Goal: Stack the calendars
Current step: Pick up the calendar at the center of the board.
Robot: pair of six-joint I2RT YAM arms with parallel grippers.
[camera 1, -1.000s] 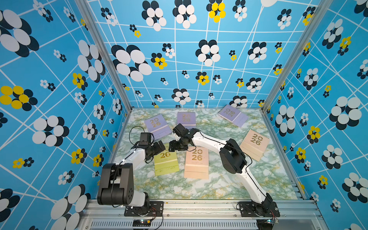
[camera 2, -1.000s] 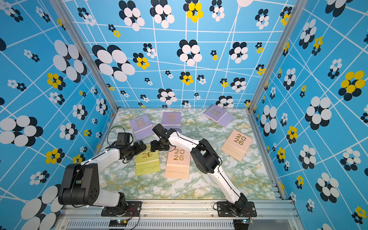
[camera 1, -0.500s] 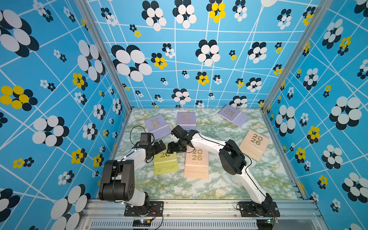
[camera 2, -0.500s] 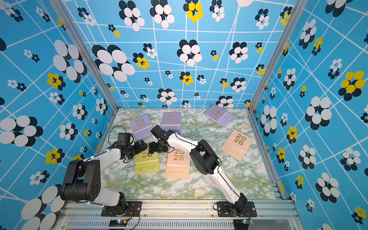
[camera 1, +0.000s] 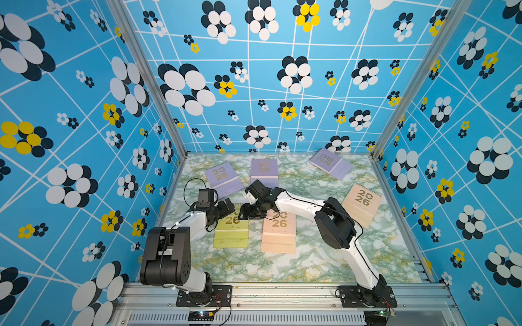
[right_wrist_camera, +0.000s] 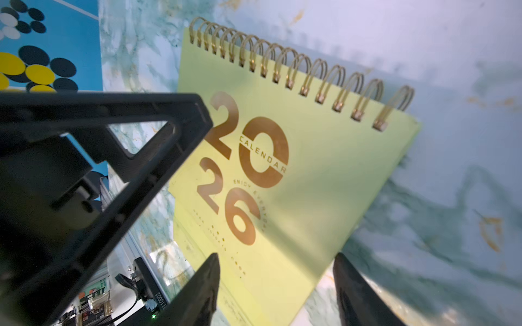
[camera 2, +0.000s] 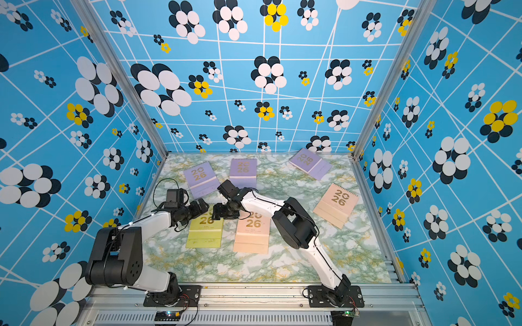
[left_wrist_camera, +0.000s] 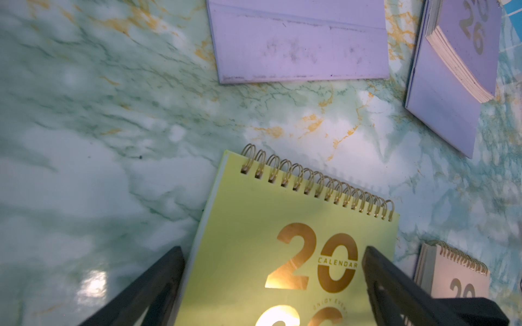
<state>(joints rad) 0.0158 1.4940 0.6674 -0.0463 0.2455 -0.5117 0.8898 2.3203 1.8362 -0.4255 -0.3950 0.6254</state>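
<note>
The yellow calendar lies flat on the table, long axis running away from the robot, spiral end farthest — at that end the left gripper, fingers wide apart, brackets its width, while the right gripper, fingers partly apart, straddles its side edge.

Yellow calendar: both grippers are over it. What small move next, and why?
Probably close the right gripper on the yellow calendar: its jaws stand apart with the calendar's edge between them, the left gripper is open astride the cover, and nothing is stacked yet.
</note>
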